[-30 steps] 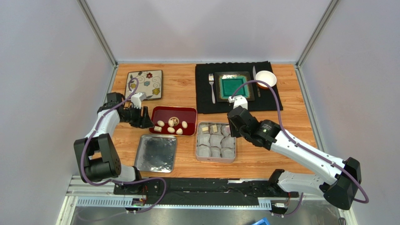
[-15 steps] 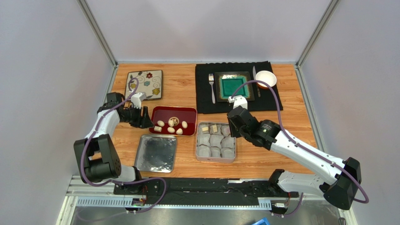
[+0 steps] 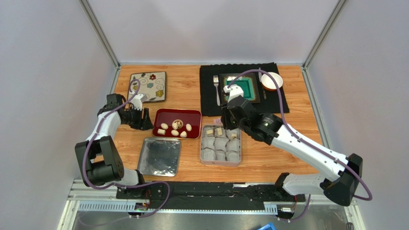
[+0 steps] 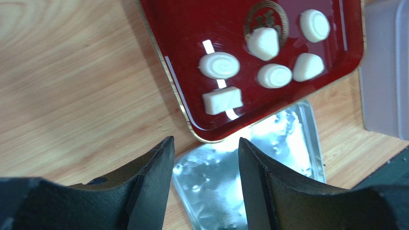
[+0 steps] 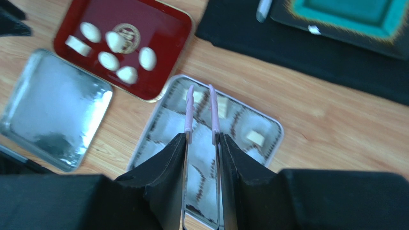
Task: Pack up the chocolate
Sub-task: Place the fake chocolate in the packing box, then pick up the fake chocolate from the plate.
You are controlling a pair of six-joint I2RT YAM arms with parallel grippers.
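Note:
Several cream chocolate pieces (image 3: 174, 132) lie in the red tray (image 3: 163, 113), also seen in the left wrist view as chocolate (image 4: 219, 65) on the red tray (image 4: 182, 28). The silver tin (image 3: 202, 143) holds white paper cups; three cups in its back row have a chocolate (image 5: 255, 138) in them. My right gripper (image 3: 224, 122) hovers over the tin's back edge, shut on metal tongs (image 5: 188, 110) with pink tips and nothing between them. My left gripper (image 4: 205, 141) stands open and empty just left of the red tray.
The tin's lid (image 3: 160, 156) lies in front of the red tray. A black mat (image 3: 278, 103) at the back carries a green plate (image 3: 245, 86), a fork (image 3: 216, 88) and a white bowl (image 3: 271, 80). A floral plate (image 3: 148, 85) sits back left.
My right arm has swung left and back, from the tin's right side to over its back row, still holding the tongs. The left gripper has drawn slightly left.

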